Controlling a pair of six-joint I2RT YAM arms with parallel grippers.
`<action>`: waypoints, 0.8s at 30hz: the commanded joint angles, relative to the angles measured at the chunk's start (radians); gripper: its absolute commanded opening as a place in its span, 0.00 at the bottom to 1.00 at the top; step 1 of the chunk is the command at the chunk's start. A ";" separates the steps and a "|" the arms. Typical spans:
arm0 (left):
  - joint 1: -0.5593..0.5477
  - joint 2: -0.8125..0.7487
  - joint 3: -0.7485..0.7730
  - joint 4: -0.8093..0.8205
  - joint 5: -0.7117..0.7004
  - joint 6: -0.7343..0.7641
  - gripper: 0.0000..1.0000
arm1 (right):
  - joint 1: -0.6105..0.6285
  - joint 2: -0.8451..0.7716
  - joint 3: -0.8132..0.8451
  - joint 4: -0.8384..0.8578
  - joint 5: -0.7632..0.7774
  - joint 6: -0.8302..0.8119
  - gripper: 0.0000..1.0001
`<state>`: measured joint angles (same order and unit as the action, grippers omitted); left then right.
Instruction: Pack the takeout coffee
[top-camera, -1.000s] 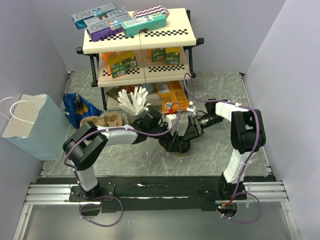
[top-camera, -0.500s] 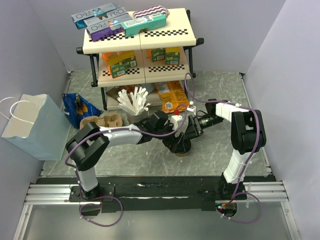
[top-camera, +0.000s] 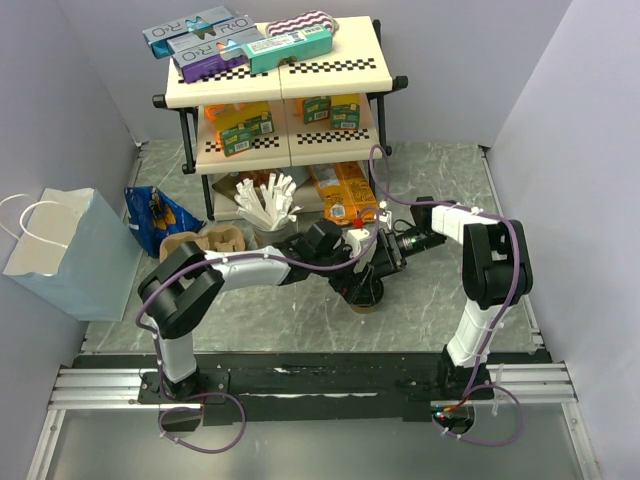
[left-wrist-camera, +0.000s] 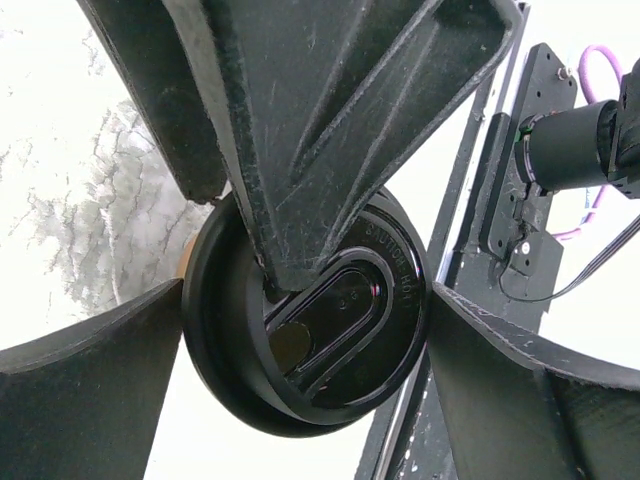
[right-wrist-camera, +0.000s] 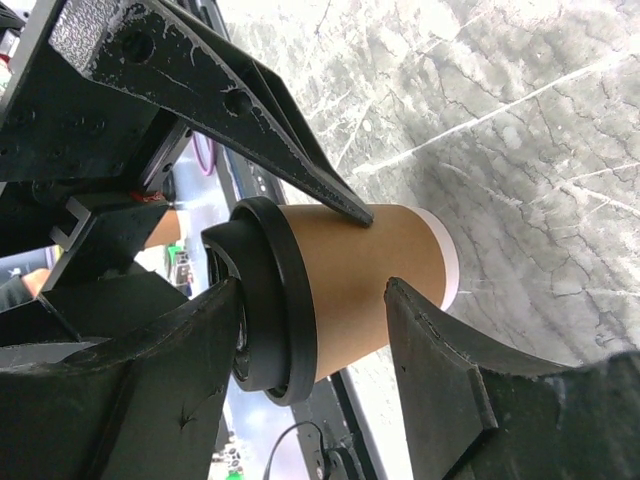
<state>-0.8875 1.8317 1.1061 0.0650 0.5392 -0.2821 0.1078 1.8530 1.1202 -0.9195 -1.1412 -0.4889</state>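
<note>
Left gripper (left-wrist-camera: 306, 295): jaws spread to their widest, nothing held. It is set over the takeout coffee (right-wrist-camera: 350, 255) from above. One finger is seen on each side of the cup in the left wrist view, and one fingertip (right-wrist-camera: 325, 185) is seen right at the kraft wall in the right wrist view. The right gripper (right-wrist-camera: 312, 290) is entered with jaws part-way apart and turned one above the other, the upper finger laid across the lid (left-wrist-camera: 330, 335); no clamp on the cup is shown. The table (right-wrist-camera: 520, 120) is a grey marbled surface on which the cup is stood, between the two arms. The cup is upright, its long axis in line with the left arm's reach, so it is placed directly below and between those jaws. The lid is black and seated on the rim. The left arm is judged the better placed, and a closing across the cup's width is judged to be called for.
</note>
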 joint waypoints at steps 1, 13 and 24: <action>0.027 0.035 -0.055 -0.073 -0.225 0.144 0.99 | 0.026 -0.053 0.010 0.001 0.081 -0.033 0.66; 0.070 -0.106 0.032 -0.131 0.050 0.258 0.99 | 0.000 -0.103 0.156 -0.052 0.081 -0.027 0.80; 0.191 -0.014 0.029 -0.021 0.280 0.162 0.99 | 0.000 -0.078 0.225 -0.091 0.087 0.000 0.82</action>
<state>-0.7265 1.7996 1.1053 -0.0360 0.7033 -0.0856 0.1131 1.7939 1.2812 -0.9661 -1.0508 -0.4789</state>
